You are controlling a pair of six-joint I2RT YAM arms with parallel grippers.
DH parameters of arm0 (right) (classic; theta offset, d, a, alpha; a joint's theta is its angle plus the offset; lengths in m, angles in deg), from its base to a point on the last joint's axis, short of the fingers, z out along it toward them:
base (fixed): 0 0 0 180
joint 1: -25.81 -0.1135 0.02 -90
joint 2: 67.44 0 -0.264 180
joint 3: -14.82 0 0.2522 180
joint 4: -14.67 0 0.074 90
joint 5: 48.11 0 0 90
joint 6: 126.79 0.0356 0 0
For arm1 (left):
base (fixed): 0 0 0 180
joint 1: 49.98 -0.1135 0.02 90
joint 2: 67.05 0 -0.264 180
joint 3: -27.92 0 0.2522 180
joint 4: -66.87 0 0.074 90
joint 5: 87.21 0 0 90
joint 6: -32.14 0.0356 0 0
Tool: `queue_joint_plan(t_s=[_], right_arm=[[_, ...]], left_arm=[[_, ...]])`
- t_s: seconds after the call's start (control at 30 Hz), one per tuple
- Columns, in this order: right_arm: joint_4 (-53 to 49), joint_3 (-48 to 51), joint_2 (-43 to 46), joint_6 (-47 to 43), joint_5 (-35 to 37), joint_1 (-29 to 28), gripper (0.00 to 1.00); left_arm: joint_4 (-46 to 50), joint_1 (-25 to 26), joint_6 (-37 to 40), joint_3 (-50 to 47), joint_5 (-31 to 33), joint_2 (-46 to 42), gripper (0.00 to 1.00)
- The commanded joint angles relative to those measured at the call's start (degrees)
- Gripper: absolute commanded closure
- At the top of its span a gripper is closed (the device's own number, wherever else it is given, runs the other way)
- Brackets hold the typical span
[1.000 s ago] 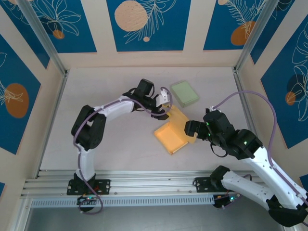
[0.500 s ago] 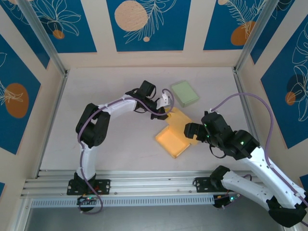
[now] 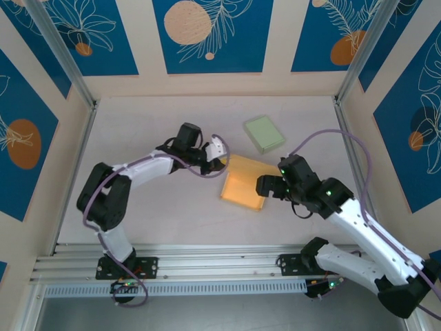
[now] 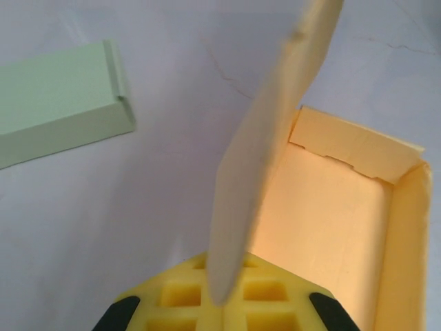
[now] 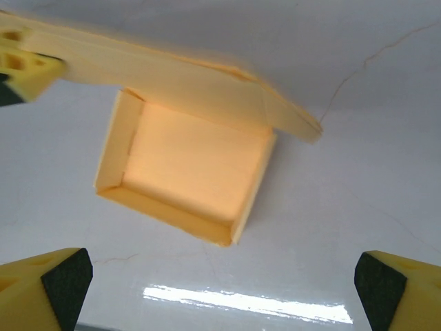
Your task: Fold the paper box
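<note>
Our left gripper (image 3: 219,160), jaws clamped on the raised lid (image 4: 269,138) of the yellow paper box (image 3: 242,187), our right gripper (image 3: 264,186) just beside the box, jaws wide apart, green box (image 3: 264,134) farther back.

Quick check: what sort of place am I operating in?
Probably a robot test cell: a table walled by blue printed panels, an aluminium rail along its near edge, a yellow box and a green box as props.

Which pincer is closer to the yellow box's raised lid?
Left. The left pincer is clamped on the lid at its edge; the right pincer hangs open facing the yellow box, not touching the lid.
</note>
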Motion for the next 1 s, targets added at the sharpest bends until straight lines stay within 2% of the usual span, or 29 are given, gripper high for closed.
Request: queue_joint_plan(t_s=[0.0, 0.1, 0.23, 0.4, 0.57, 0.73, 0.97], right_arm=[[6.30, -2.42, -3.73, -5.86, -4.69, 1.99, 0.01], [11.03, -4.11, -6.43, -10.12, -8.12, 3.86, 0.01], [16.87, -4.56, -10.03, -17.78, -12.14, 7.73, 0.14], [26.58, -2.61, -14.75, -26.35, -21.27, 13.44, 0.15], [35.36, -2.17, -21.52, -32.54, -26.64, 16.87, 0.16], [43.19, -1.46, -27.29, -35.35, -29.77, 17.90, 0.21], [49.48, -0.79, -31.61, -37.26, -30.31, 19.83, 0.21]], left_arm=[[-5.24, -2.96, -1.55, -4.35, 2.11, -4.91, 0.98], [-6.90, -4.49, -1.85, -8.12, 3.90, -8.24, 0.98], [-10.59, -7.14, -3.47, -11.50, 4.30, -9.85, 0.97], [-11.14, -9.80, -3.97, -10.62, 2.21, -7.98, 0.97], [-9.47, -11.79, -3.75, -8.46, -0.48, -5.81, 0.97], [-5.74, -12.35, -2.13, -5.73, -2.42, -3.39, 0.97], [-2.51, -12.70, -0.51, -2.87, -4.38, -1.28, 0.97]])
